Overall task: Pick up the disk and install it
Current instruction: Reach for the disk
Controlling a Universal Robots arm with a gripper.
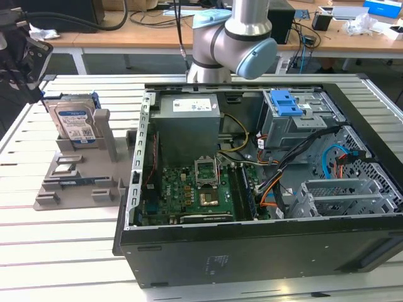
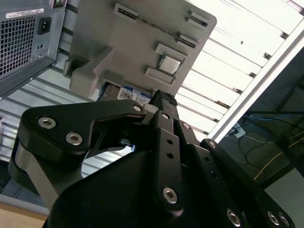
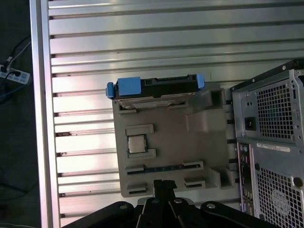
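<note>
The disk (image 1: 74, 123) stands on edge in a slot at the back of a grey fixture (image 1: 75, 182) at the exterior view's left, its white-and-blue label facing forward. Both wrist views show it too: its top edge with blue rails (image 3: 156, 88) and a strip of its label (image 2: 130, 93). My gripper (image 1: 25, 63) hangs above and to the left of the disk, apart from it. In both wrist views the black fingertips (image 3: 164, 186) (image 2: 163, 99) are pressed together, shut on nothing, at the fixture's end away from the disk in the first and beside the disk's label in the second.
The open computer case (image 1: 252, 189) lies right of the fixture, with a grey power-supply box (image 1: 189, 126), a motherboard (image 1: 195, 189) and a drive cage with a blue latch (image 1: 286, 100). A small chip (image 3: 137, 144) rests on the fixture. Slatted metal table (image 3: 142, 38) all around.
</note>
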